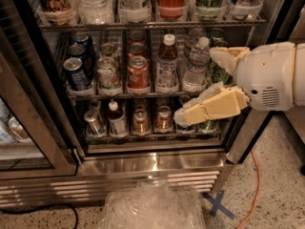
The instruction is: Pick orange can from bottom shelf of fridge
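Observation:
The fridge stands open, with wire shelves. On the bottom shelf two orange cans stand side by side, one left of the other. My gripper comes in from the right and is open. Its lower finger reaches left in front of the shelf's right lanes, its tip just right of the right orange can. Its upper finger lies before the middle shelf's green cans. It holds nothing. A green can is partly hidden behind the lower finger.
A silver can and a dark bottle stand left of the orange cans. The middle shelf holds a red Coca-Cola can, blue cans and bottles. The glass door hangs open on the left. A plastic bag and an orange cable lie on the floor.

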Robot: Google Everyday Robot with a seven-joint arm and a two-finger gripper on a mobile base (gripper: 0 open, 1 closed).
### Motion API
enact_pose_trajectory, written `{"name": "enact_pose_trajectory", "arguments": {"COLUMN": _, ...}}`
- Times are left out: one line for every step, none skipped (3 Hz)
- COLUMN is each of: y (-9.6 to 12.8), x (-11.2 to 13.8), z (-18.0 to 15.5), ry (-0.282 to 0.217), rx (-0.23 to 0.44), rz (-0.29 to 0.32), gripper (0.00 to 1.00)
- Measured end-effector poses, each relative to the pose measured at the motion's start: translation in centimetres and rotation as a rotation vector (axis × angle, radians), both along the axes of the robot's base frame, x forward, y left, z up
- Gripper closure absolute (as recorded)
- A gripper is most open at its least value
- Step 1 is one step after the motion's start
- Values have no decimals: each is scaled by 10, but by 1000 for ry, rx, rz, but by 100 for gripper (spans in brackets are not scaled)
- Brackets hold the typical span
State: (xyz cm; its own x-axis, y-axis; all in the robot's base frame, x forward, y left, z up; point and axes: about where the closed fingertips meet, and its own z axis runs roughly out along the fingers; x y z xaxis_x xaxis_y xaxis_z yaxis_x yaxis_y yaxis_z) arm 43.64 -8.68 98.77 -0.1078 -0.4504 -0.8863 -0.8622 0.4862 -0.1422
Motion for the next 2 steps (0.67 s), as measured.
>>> {"name": "enact_pose_trajectory", "arguments": {"y": 5, "x": 7, "z": -3, "ry": -54, "rx": 17, "rz": -37, "gripper": 0}}
{"name": "enact_pose_trajectory", "arguments": {"y": 14, "x": 18, "z": -31, "ry": -106, "rx": 113, "rz": -109, "gripper": 0}}
